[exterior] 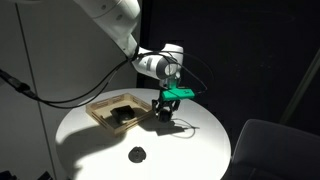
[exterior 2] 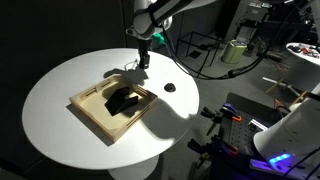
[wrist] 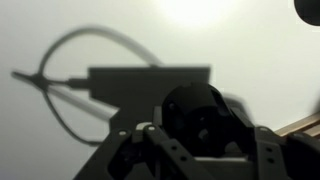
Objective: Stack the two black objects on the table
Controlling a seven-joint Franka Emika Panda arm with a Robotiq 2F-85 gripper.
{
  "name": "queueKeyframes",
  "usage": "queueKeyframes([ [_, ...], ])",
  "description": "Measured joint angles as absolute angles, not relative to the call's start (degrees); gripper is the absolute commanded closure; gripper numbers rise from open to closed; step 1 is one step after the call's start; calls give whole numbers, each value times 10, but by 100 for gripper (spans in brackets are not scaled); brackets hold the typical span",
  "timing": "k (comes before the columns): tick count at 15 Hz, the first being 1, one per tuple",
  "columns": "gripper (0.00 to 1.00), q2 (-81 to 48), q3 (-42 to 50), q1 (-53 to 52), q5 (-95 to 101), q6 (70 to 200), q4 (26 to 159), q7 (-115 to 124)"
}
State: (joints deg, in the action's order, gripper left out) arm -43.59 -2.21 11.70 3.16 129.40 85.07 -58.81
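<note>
A small black lump [exterior: 137,154] [exterior 2: 169,87] lies by itself on bare white tabletop [exterior: 190,150] [exterior 2: 60,85], apart from the tool [exterior: 165,112] [exterior 2: 143,66] [wrist: 203,126]. It touches nothing else. In the wrist view, a black shape cut off by the upper right corner [wrist: 310,8], out ahead of the tool, may be this same piece.

In that view a dark rounded shape [wrist: 197,110] sits between the tool's two fingers [wrist: 150,140], which stand apart on either side of it. It is the other small black piece, not part of the tool itself. The fingers are most likely pressing on it, and they stand well apart.

In both exterior views the tool points down, over the tabletop, its tips well above the surface. Just beside it lies a shallow square wooden tray [exterior: 103,108] [exterior 2: 92,118], flat on the tabletop, whose corner shows at the right edge of the wrist view [wrist: 303,124]. Inside the tray rests a larger angular black block [exterior: 124,113] [exterior 2: 122,100].

Ahead of the tool, the wrist view shows its shadow [wrist: 140,85] on the white surface, with the looping shadow of a cable beside it.
</note>
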Motion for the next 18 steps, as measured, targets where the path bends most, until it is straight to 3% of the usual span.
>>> queueKeyframes([
  [18, 58, -207, -15, 55, 75, 1332, 1121, -534],
])
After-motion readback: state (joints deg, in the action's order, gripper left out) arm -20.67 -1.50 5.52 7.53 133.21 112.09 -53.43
